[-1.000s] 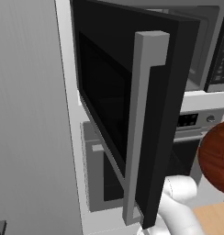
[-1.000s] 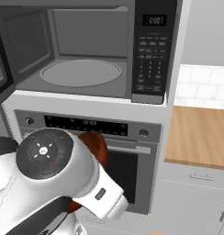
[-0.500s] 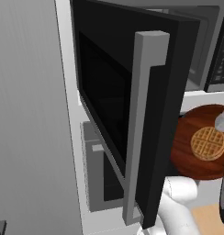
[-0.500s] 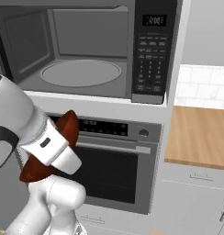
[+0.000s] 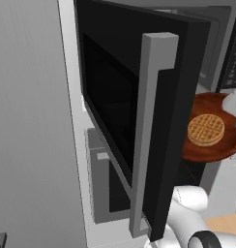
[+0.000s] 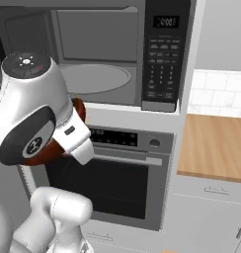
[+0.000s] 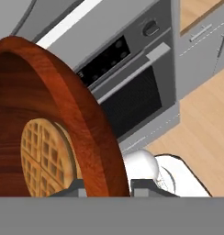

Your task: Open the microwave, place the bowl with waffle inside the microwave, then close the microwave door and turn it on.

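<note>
Both base views flank the microwave [image 6: 117, 54]; hand view hugs the bowl [image 7: 63, 114].

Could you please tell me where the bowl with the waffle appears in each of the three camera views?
Left base view: bowl at right-middle, just past the open microwave door.
Right base view: a red-brown sliver at left, behind the white arm.
Hand view: bowl rim left and centre.
Shared landmark: the oven below.

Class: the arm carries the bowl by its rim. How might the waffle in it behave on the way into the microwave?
The waffle lies loose and flat on the bowl, so it would probably slide if that tips. It looks stiff and light, unlikely to flop. The raised rim should likely catch it.
</note>
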